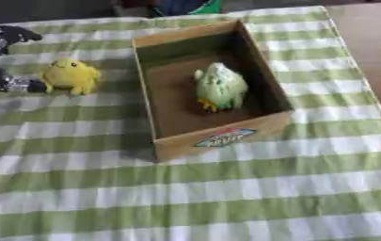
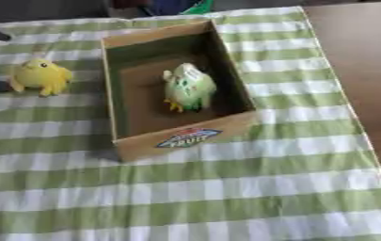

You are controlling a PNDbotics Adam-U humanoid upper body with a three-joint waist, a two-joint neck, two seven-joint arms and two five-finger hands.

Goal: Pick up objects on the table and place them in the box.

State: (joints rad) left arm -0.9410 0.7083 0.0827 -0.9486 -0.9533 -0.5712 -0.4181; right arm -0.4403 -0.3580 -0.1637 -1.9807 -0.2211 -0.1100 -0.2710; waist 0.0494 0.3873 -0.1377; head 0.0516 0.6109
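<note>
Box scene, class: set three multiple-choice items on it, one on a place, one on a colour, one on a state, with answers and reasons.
1. Where is the green toy bird?
A. inside the box
B. on the cloth
C. in a hand

2. What colour is the plush toy left of the box?
A. red
B. yellow
C. blue

3. How does the box stand?
A. lidded
B. tipped over
C. open-topped

Answers: A, box walls surround the bird; B, it is plainly yellow, beside the left hand; C, its floor shows from above.
</note>
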